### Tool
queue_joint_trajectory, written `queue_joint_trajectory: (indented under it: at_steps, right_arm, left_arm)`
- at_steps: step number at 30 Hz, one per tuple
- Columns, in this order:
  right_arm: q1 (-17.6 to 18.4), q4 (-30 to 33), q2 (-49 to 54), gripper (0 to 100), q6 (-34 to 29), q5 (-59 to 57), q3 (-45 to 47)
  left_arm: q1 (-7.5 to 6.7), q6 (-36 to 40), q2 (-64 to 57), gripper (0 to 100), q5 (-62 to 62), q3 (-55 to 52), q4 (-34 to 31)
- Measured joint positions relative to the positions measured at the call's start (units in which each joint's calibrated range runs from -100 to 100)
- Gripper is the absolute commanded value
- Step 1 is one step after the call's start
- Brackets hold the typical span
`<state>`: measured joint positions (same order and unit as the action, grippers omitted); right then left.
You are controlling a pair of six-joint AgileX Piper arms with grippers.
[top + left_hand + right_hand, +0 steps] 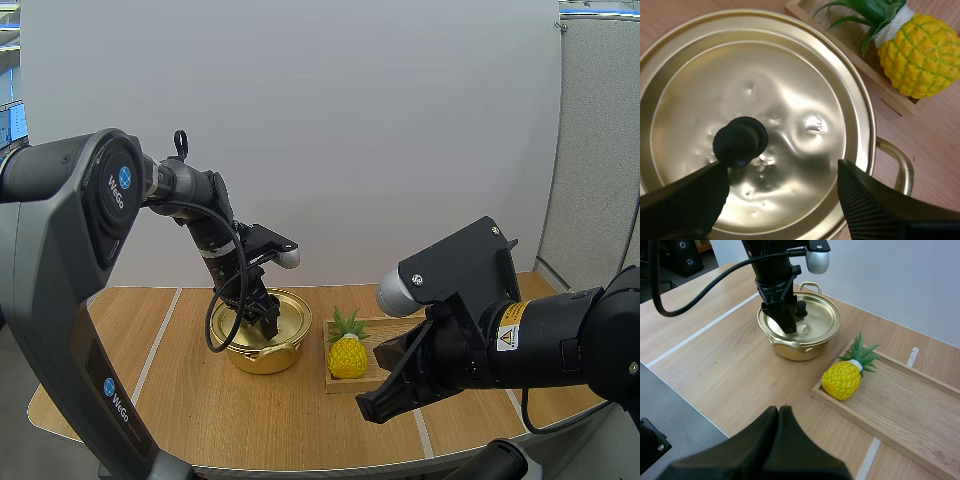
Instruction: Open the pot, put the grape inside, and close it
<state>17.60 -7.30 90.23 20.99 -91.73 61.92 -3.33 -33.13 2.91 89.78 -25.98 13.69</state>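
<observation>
Golden pot lid (805,100) under left tool (782,172) spread apart, right tool (778,412) pressed together, arm badge (124,186) perhaps "WeGo"

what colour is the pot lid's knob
Black knob on a gold lid; clearest in the left wrist view.

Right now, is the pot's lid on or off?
On: the lid sits flat on the pot, black knob up, left gripper open over it.
</observation>
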Motion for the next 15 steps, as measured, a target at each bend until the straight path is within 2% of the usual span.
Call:
queue_joint_trajectory:
  at_steps: [5, 15]
  right_arm:
    - [0.0, 0.0, 0.0, 0, 0.0, 0.0, 0.0]
    - [0.0, 0.0, 0.0, 0, 0.0, 0.0, 0.0]
  left_arm:
    - [0.0, 0.0, -3.61, 100, 2.9, 2.64, 0.0]
    - [0.0, 0.31, -22.72, 100, 8.88, 9.9, -0.14]
